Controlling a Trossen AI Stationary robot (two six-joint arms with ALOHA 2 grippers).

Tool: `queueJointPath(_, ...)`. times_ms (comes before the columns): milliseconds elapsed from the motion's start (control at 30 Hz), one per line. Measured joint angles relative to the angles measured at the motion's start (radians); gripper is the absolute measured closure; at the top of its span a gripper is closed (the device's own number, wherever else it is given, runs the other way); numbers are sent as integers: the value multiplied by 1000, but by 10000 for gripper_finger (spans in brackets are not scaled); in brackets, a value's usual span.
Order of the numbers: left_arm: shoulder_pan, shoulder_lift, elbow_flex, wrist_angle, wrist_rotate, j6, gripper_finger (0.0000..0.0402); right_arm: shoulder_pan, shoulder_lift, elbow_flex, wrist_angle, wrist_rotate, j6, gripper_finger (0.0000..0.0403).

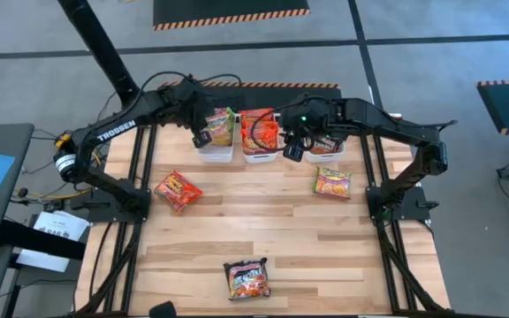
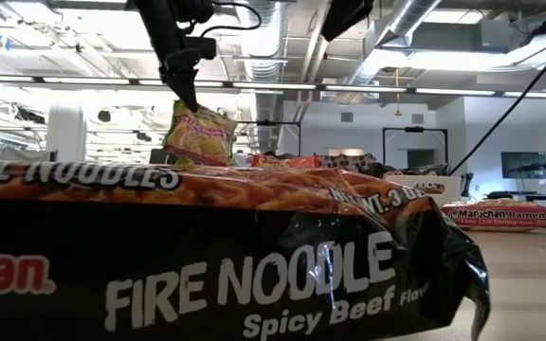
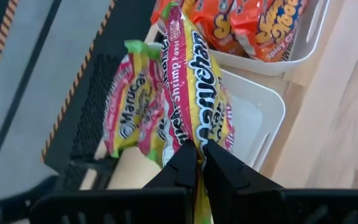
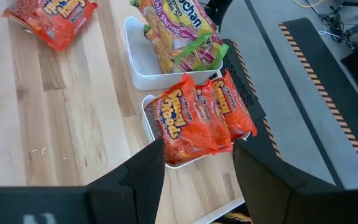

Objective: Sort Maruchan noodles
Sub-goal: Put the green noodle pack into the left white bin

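Here the left gripper (image 3: 199, 163), clenched on a green-yellow packet (image 3: 199, 93), hangs it directly over the left bin (image 3: 260, 115) (long axis vertical); the right gripper (image 4: 194, 165) hovers released.

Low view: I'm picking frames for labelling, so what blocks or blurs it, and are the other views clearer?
Low view: a black glossy Fire Noodle packet fills the foreground, hiding most of the table; ceiling lights glare behind. High view: evenly lit, with three packets lying loose on the wooden table. Left wrist view: the green-yellow packet looms close, print still legible.
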Motion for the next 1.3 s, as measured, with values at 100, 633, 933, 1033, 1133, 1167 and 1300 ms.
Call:
queueJointPath(100,21,0,0,3,23,60,400,0,0,0,0,0,0,188)
queueJointPath(633,30,15,-100,66,46,126,400,0,0,0,11,0,53,188)
queueJointPath(933,42,125,-101,98,59,120,400,0,0,0,12,0,54,188)
queueJointPath(1033,50,148,-101,114,72,107,400,0,0,0,12,0,56,188)
queueJointPath(1133,55,161,-101,129,68,90,399,0,0,0,12,0,86,188)
queueJointPath(1167,60,164,-101,130,61,87,398,0,0,0,11,0,96,188)
queueJointPath(1300,72,165,-101,118,7,89,388,0,0,0,9,0,106,188)
